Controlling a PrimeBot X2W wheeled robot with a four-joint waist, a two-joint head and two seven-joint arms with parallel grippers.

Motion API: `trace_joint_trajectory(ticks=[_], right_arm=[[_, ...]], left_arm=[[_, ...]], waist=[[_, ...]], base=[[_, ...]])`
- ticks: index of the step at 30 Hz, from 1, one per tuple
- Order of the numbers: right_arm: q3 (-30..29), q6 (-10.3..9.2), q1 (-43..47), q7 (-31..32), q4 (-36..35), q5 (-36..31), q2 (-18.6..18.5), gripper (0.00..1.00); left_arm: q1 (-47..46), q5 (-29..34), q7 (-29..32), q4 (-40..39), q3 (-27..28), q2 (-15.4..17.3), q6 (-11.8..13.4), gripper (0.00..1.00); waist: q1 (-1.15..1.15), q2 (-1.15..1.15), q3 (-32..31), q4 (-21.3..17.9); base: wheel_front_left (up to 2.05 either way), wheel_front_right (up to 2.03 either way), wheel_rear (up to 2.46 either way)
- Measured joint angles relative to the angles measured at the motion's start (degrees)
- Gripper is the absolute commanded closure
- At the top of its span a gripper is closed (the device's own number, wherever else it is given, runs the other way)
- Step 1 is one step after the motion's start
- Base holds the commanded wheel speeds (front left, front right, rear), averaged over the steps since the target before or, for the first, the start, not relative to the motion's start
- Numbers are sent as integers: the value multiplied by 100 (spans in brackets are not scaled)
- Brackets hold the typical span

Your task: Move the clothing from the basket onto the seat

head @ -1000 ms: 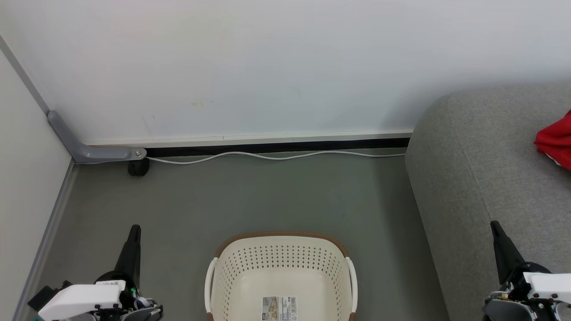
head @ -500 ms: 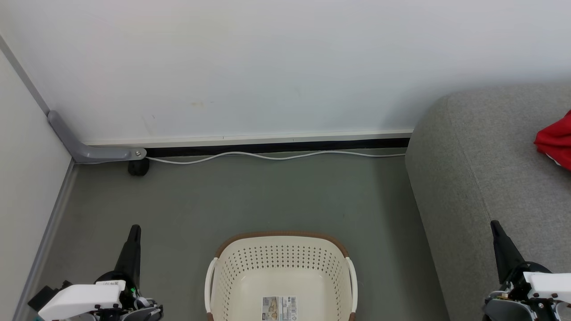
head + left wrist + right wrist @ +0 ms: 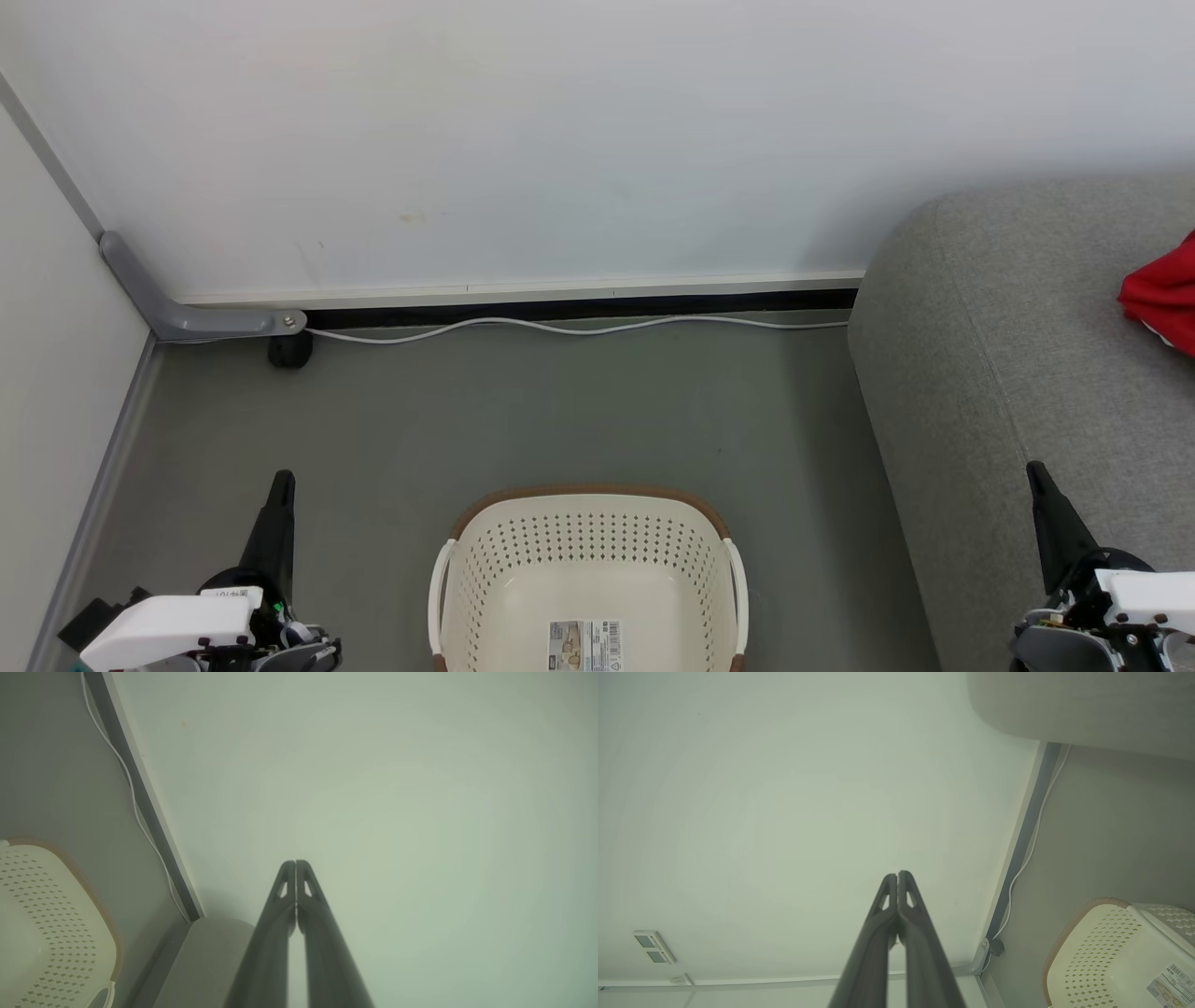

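Your left gripper point(image 3: 283, 479) and right gripper point(image 3: 1033, 469) sat low at either side, fingers pressed together, pointing up.

The fingers point(image 3: 875, 952) meet before the wall point(image 3: 761, 788); basket point(image 3: 1101, 952) seemingly empty.

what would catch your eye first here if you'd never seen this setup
The red clothing at the far right edge stands out first, lying on the grey sofa. Next is the cream basket on the floor at bottom centre, with just a label on its visible bottom. The left end effector and right end effector sit shut in the lower corners.
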Motion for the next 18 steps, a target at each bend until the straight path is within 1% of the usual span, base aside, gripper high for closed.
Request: trace_joint_trajectory(ticks=[18], right_arm=[[0,0,0,0,-1,0,0,100]], left_arm=[[0,0,0,0,0,0,0,100]], waist=[[0,0,0,0]], base=[[0,0,0]])
